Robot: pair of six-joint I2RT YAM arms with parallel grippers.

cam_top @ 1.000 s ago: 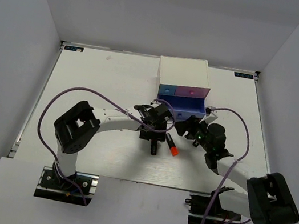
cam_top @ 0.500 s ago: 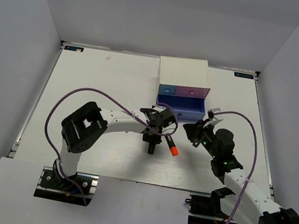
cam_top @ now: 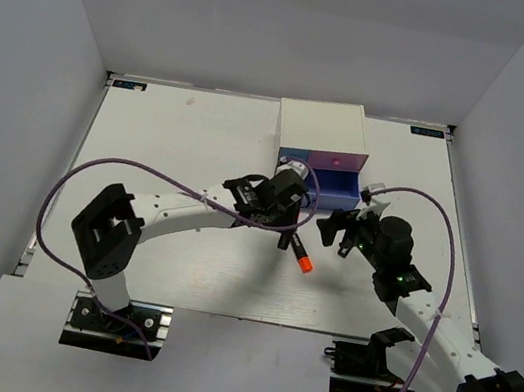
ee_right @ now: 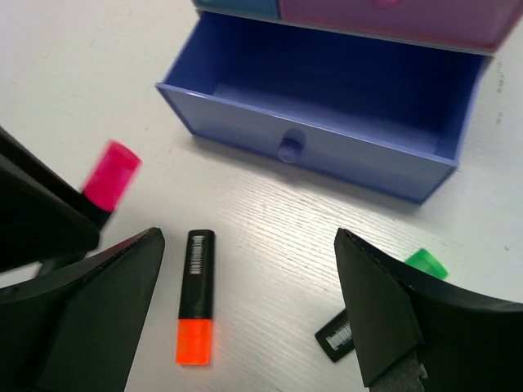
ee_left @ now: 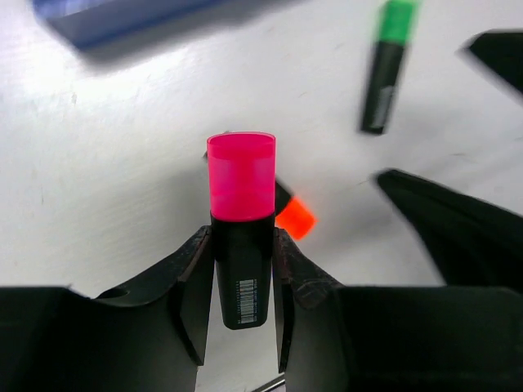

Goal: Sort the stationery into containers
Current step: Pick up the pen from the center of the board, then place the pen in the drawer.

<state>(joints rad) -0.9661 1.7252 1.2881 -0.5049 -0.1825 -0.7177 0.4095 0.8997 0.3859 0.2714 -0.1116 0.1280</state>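
Note:
My left gripper [ee_left: 243, 273] is shut on the pink-capped highlighter [ee_left: 241, 175] and holds it cap forward above the table. It shows in the top view [cam_top: 284, 236], just in front of the cabinet. The orange-capped highlighter [ee_right: 195, 296] lies on the table below it. The green-capped highlighter [ee_left: 386, 69] lies to the right, partly under my right finger in the right wrist view [ee_right: 424, 261]. My right gripper [ee_right: 249, 314] is open and empty, well above the table in front of the open blue-violet drawer [ee_right: 302, 147]. The pink cylinder and grey block are out of view.
The white cabinet [cam_top: 321, 123] stands at the back middle, with the light blue drawer [ee_right: 237, 5] and pink drawer [ee_right: 392, 12] shut above the open one. Purple cables loop over both arms. My two grippers are close together in front of the drawer.
My left gripper has risen off the table with the pink-capped highlighter and swung back toward the cabinet. My right gripper has drawn back to the right of the drawer front.

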